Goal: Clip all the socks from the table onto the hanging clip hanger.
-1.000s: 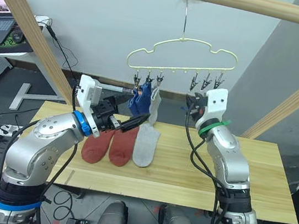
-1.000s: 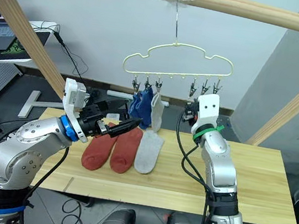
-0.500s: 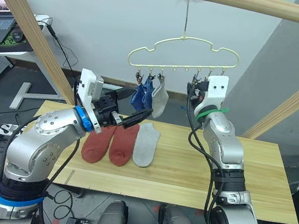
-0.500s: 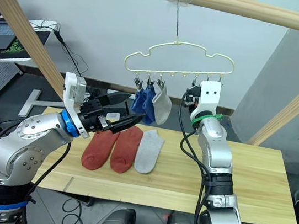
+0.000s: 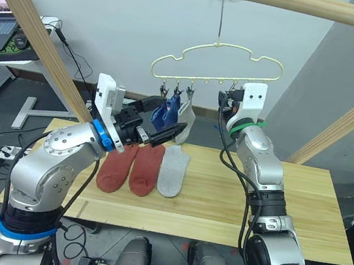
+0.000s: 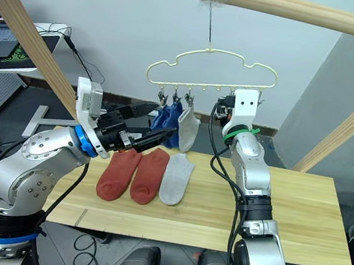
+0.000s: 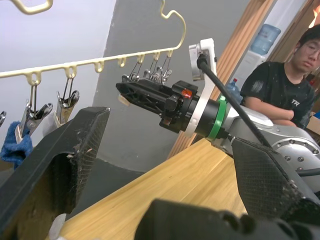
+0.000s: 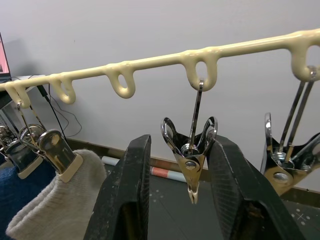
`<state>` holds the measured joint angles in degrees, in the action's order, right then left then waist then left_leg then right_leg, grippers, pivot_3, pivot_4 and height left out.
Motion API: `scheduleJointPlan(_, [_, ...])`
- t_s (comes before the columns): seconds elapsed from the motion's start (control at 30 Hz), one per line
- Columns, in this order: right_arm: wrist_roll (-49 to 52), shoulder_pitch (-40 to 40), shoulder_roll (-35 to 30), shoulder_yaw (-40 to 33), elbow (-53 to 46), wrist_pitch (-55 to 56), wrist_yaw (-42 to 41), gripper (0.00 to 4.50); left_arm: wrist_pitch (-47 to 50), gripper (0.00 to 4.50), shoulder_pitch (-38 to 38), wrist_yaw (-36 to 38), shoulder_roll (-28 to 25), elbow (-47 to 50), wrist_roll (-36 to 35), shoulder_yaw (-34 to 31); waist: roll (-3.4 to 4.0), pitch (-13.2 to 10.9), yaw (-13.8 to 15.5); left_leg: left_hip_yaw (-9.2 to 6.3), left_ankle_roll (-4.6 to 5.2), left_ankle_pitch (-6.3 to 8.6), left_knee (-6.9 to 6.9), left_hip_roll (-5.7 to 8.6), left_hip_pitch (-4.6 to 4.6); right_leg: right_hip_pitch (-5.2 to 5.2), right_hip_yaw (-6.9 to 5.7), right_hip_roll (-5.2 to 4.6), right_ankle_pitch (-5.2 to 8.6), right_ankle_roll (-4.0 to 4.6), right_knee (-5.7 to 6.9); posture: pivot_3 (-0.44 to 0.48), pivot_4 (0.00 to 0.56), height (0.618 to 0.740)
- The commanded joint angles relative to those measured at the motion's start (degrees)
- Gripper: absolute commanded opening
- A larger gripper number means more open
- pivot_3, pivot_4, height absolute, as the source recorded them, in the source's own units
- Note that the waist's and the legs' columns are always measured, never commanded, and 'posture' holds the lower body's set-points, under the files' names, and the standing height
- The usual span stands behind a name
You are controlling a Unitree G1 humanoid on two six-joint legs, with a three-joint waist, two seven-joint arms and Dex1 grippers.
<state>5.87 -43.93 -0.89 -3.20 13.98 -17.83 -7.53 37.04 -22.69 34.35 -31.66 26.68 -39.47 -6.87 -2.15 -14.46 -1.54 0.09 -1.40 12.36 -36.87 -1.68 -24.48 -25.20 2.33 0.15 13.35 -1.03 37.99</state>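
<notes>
Head view: clip hanger (image 5: 217,65) holds three socks (image 5: 173,113); three lie at table (image 5: 298,209) left end, right half bare. Left gripper (image 5: 165,123) raised, wide. Right wrist: right gripper (image 8: 182,192) now straddles a clip (image 8: 191,150), open.

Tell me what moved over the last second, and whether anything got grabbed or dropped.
The right gripper moved mostly level at the hanger, its open fingers now straddling an empty clip. The left gripper lifted slightly toward the hanging socks, open and empty. Nothing was grabbed or dropped. Two red socks and a grey sock stayed on the table.
</notes>
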Motion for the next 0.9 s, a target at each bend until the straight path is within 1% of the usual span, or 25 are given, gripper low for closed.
scheduleJointPlan(0.03, [1.0,-2.3,0.0,-0.4,-0.7,1.8,-0.2,1.67,-0.5,4.50,-1.1,0.1,0.1,2.1,-0.8,-0.1,0.00,0.0,0.0,0.00,0.00,0.00,0.00,0.00,0.00,0.00,0.00,0.00,0.00,0.00,0.01,0.070,0.211,0.740])
scheduleJointPlan(0.27, [1.2,-3.6,-0.2,-1.1,1.2,3.1,0.2,1.67,-0.9,4.50,-2.4,0.3,0.6,1.5,-0.4,0.2,0.00,0.0,0.0,0.01,0.00,0.00,-0.01,0.00,0.00,0.00,0.00,0.00,-0.03,0.04,0.01,0.066,0.213,0.740])
scheduleJointPlan(0.37, [1.3,-4.0,-0.2,-1.1,1.6,3.4,0.2,1.67,-0.9,4.50,-2.9,0.2,0.8,1.4,-0.3,0.4,0.00,0.0,0.0,0.01,0.00,0.00,-0.01,0.00,0.00,0.00,-0.01,0.01,-0.13,0.22,0.01,0.066,0.214,0.740])
scheduleJointPlan(0.77, [1.7,-4.2,-0.5,-1.4,2.6,3.3,0.4,1.67,-0.9,4.50,-3.6,-0.1,1.2,0.7,-0.1,0.3,0.00,0.0,0.0,0.01,0.00,0.00,-0.03,0.00,0.00,0.00,-0.02,0.02,-0.15,0.24,0.02,0.066,0.217,0.740])
scheduleJointPlan(0.83, [1.8,-4.2,-0.6,-1.5,2.8,3.3,0.4,1.29,-0.8,4.50,-3.5,-0.2,1.2,0.9,-0.2,0.3,0.00,0.0,0.0,0.01,0.00,0.00,-0.03,0.00,0.00,0.00,-0.03,0.02,-0.15,0.24,0.02,0.066,0.217,0.740])
scheduleJointPlan(0.9, [1.9,-4.2,-0.7,-1.6,2.8,3.5,0.2,0.76,-0.7,4.50,-3.4,-0.3,1.3,1.2,-0.3,0.3,0.00,0.0,0.0,0.01,0.00,0.00,-0.03,0.00,0.00,0.00,-0.03,0.03,-0.15,0.25,0.03,0.066,0.217,0.740])
